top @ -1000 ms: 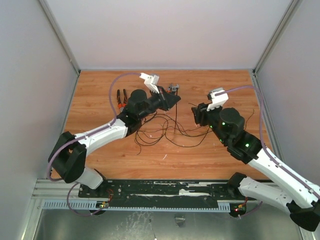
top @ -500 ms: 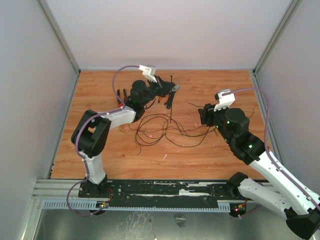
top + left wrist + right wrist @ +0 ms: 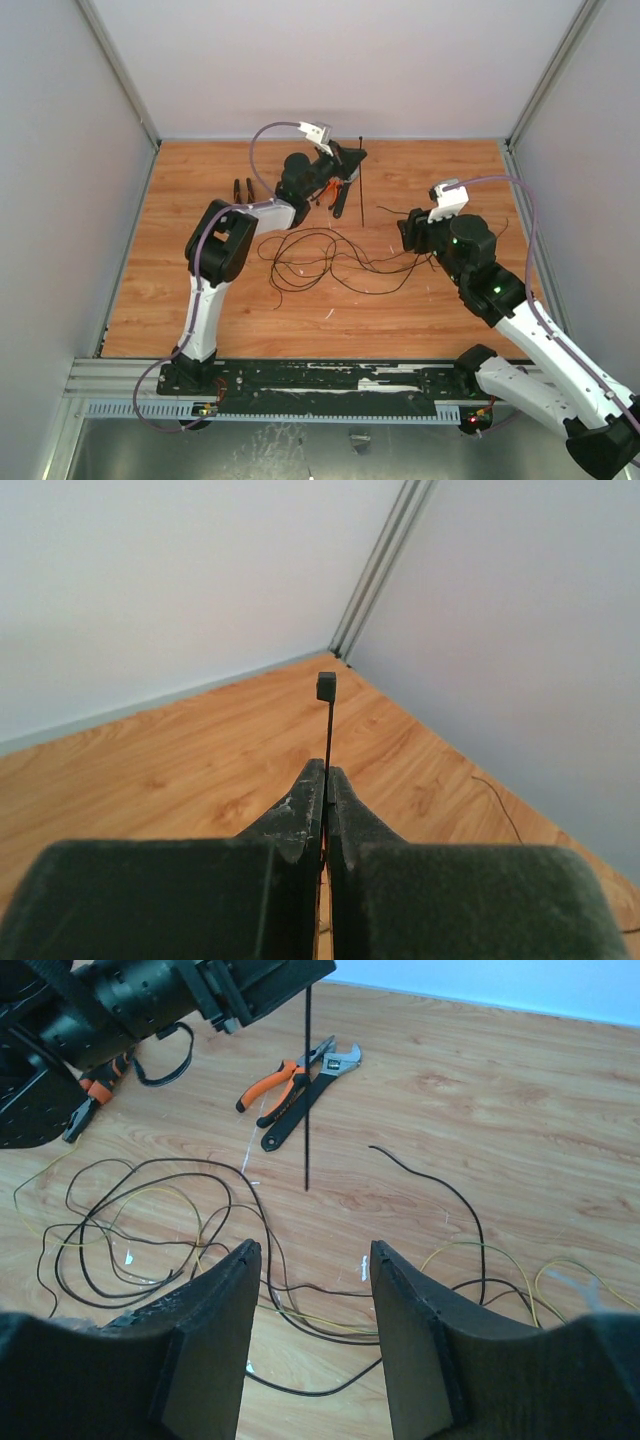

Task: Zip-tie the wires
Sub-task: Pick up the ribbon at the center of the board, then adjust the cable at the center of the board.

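The zip tie [image 3: 361, 195] is a thin black strip that hangs upright over the back middle of the table. My left gripper [image 3: 348, 160] is shut on it near its upper end. In the left wrist view the strip [image 3: 328, 735] rises from between the closed fingertips [image 3: 312, 780] to its square head. The wires [image 3: 330, 260] lie in loose black, brown and yellow loops on the wood, below and in front of the tie. My right gripper [image 3: 404, 233] hovers at their right side, open and holding nothing. Through its jaws I see wire loops [image 3: 150, 1215] and the hanging zip tie [image 3: 307, 1090].
Orange-handled pliers [image 3: 272, 1088] and a black wrench [image 3: 318, 1080] lie together under the left gripper. A second pair of pliers [image 3: 241, 195] rests at the back left. Grey walls close in the wooden table [image 3: 200, 290] on three sides.
My left arm swung toward the back of the table and lifted the zip tie upright. The right gripper drew back to the right and its jaws opened a little wider.
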Robot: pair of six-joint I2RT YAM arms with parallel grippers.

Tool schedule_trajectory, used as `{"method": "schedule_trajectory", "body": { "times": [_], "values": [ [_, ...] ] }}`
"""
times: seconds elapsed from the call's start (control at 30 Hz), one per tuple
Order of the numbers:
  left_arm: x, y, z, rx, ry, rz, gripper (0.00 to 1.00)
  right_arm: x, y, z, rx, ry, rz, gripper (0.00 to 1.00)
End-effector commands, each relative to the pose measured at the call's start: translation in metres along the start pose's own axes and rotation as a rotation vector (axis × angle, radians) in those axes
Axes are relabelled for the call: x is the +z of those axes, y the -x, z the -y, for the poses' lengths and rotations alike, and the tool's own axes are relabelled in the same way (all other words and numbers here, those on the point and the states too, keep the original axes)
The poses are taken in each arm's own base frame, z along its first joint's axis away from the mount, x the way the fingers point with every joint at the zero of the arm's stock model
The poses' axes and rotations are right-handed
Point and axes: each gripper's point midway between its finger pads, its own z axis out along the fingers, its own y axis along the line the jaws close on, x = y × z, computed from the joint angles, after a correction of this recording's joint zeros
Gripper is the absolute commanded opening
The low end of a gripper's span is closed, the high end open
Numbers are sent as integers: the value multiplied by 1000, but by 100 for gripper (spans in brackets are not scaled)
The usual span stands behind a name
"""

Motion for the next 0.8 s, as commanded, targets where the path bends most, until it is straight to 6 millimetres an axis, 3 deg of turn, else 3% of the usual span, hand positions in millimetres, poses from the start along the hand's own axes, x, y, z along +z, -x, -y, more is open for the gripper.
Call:
{"method": "schedule_trajectory", "body": {
  "times": [0.0, 0.2, 0.4, 0.77],
  "values": [
    [20, 1, -3, 49, -47, 39, 0, 4, 1, -2, 9, 25, 10, 49],
    [24, -24, -7, 30, -76, 3, 0, 5, 1, 0, 7, 34, 4, 49],
    [12, -40, 1, 41, -133, -31, 0, 3, 3, -1, 5, 48, -10, 48],
    [-8, -46, 32, 26, -256, -60, 0, -5, -2, -1, 21, 55, -24, 48]
  ]
}}
